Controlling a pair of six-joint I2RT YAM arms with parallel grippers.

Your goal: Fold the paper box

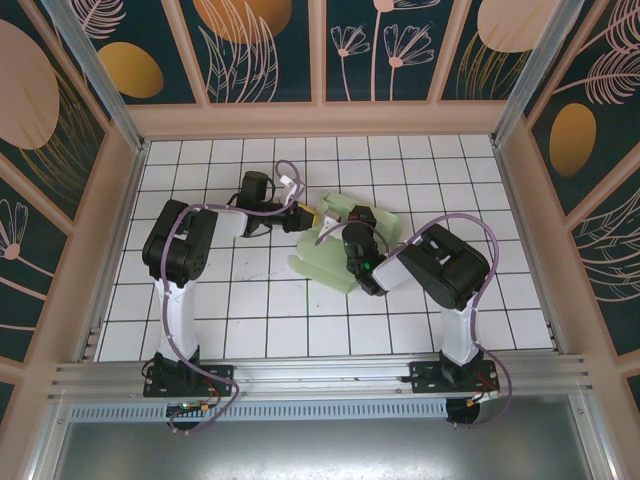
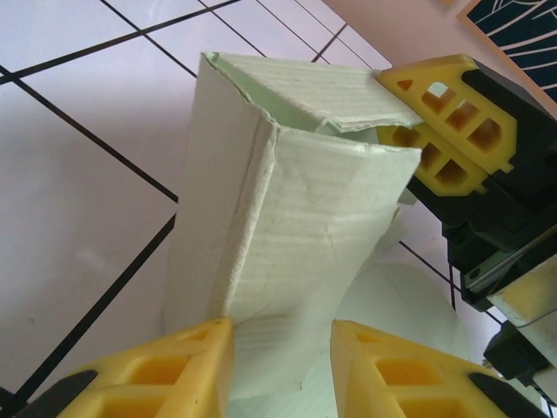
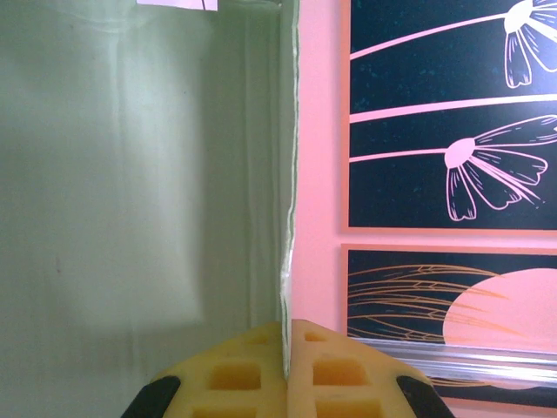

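The paper box (image 1: 330,262) is pale mint-green card, partly folded, lying mid-table on the white tiles. In the left wrist view a raised, creased part of the paper box (image 2: 296,218) stands between the yellow fingers of my left gripper (image 2: 281,348). The jaws are apart, each fingertip close to one edge of that folded part. My left gripper (image 1: 308,216) reaches in from the box's left side. My right gripper (image 1: 352,222) is over the box's middle. In its wrist view my right gripper (image 3: 287,335) is shut on the thin edge of an upright card panel (image 3: 130,174). The right gripper's fingers (image 2: 444,131) pinch the top flap.
The tiled floor (image 1: 220,300) is ringed by pink-framed patterned walls (image 1: 320,120). An aluminium rail (image 1: 320,372) runs along the near edge by the arm bases. Both arms crowd the table's middle around the box.
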